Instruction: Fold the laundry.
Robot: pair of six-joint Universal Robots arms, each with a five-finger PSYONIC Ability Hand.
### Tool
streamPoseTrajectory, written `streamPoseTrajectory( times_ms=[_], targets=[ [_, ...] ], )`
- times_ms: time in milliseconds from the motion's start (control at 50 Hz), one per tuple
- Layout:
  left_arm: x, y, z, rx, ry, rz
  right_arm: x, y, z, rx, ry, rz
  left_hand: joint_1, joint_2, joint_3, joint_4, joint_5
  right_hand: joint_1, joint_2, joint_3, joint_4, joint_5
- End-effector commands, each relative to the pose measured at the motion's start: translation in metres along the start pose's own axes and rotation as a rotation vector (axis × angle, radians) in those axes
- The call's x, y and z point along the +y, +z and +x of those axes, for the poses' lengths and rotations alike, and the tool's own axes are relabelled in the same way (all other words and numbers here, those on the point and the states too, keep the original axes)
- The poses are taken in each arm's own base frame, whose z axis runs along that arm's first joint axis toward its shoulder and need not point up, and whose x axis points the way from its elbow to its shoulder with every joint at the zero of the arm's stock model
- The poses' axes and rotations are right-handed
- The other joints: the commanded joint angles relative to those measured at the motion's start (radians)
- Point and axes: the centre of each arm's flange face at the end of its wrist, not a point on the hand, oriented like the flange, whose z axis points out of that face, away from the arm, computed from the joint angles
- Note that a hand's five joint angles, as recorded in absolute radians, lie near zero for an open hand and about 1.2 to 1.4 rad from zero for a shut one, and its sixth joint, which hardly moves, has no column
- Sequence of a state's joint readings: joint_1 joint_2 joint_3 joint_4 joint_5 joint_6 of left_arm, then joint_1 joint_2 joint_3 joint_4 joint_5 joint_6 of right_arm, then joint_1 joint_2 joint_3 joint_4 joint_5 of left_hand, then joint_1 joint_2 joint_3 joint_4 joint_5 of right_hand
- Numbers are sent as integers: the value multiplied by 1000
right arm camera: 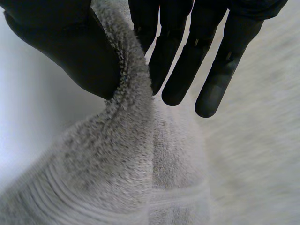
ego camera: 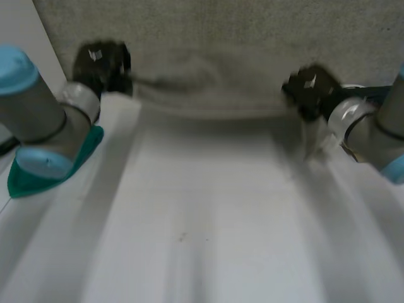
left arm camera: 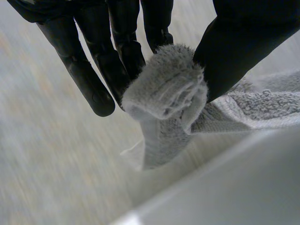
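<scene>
towel (right arm camera: 117, 178): fuzzy terry cloth | left robot hand (left arm camera: 89, 75), right robot hand (right arm camera: 61, 51): smooth, faint sheen | tabletop (ego camera: 208, 208): smooth, matt

We are seeing thick grey cylindrical arms (ego camera: 44, 117), carrying rounded light-blue caps (ego camera: 16, 66) and pale silver wrist rings (ego camera: 82, 98). The glossy black left hand (ego camera: 101, 62) and the matching right hand (ego camera: 311, 88) are showing long smooth fingers (left arm camera: 89, 79) with rounded tips.

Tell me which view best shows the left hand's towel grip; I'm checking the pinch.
Left wrist view: the left hand pinches bunched towel between thumb and fingers. Head view shows that hand small at the towel's edge; right wrist view shows the right hand pinching instead.
</scene>
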State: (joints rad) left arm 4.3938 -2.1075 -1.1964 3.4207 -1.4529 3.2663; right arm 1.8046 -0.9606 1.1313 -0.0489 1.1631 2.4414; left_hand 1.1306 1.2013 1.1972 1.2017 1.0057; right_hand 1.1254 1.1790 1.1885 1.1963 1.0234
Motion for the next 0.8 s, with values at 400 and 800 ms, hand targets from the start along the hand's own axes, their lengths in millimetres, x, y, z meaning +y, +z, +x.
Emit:
streamPoseTrajectory(
  times_ms=[400,800],
  targets=[
    [41,-29,-19,-23,90,-204,82,-27,-20,229,343,-442,266,195,199,195,216,-634,-687,-697,-705,-706],
    [41,-53,-20,-8,158,-309,93,-54,-18,77,409,-473,266,195,199,195,216,271,217,208,200,198]
  ],
)
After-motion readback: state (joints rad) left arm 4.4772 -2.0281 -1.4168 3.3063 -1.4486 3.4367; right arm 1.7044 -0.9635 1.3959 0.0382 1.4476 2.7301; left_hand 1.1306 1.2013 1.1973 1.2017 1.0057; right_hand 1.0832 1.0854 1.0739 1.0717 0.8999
